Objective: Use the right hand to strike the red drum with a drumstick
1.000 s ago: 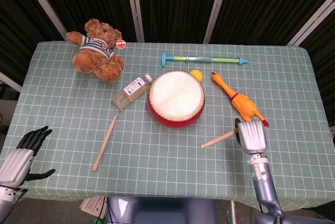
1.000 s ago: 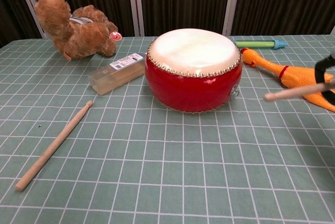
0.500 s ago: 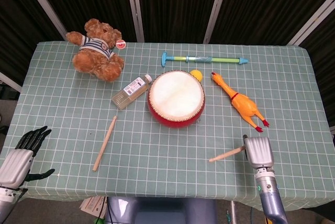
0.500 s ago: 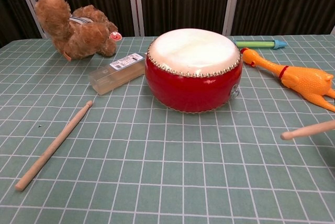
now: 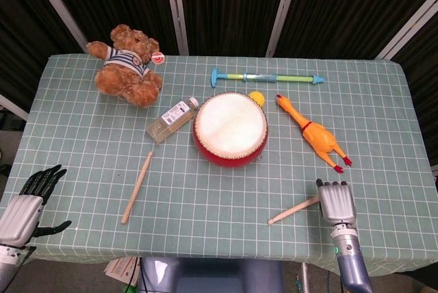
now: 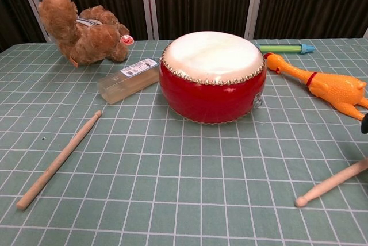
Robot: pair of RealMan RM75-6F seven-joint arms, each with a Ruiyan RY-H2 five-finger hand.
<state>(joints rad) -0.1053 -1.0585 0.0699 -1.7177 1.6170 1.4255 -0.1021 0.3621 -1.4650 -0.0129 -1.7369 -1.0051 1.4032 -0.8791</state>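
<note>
The round red drum [image 5: 230, 131] with a pale skin top and a row of small metal studs around its rim stands near the middle of the table [image 5: 82, 163], which is covered by a green cloth with a white grid. The right robot hand [image 5: 335, 201], grey and boxy, is at the near right side of the table and is opening to let go of a plain wooden drumstick [image 5: 293, 210]. The stick points to the left and slightly toward the near edge, and its rounded tip is low over the cloth; I cannot tell if it touches. It is well apart from the drum.

A second wooden drumstick [image 5: 137, 187] lies free on the cloth, to the near left of the drum. Just beside the drum on the left lies a clear plastic bottle with a white label [image 5: 171, 120]. A brown plush bear in a striped shirt [image 5: 126, 64] sits at the far left. A yellow rubber chicken [image 5: 311, 131] lies to the right of the drum, between the drum and the right edge. Behind the drum are a small yellow ball [image 5: 256, 97] and a long green and blue plastic tube [image 5: 267, 77].

The left robot hand [image 5: 27, 203], with dark fingers spread and holding nothing, is at the near left corner, above the table. The cloth between the right-hand stick and the drum is open.
</note>
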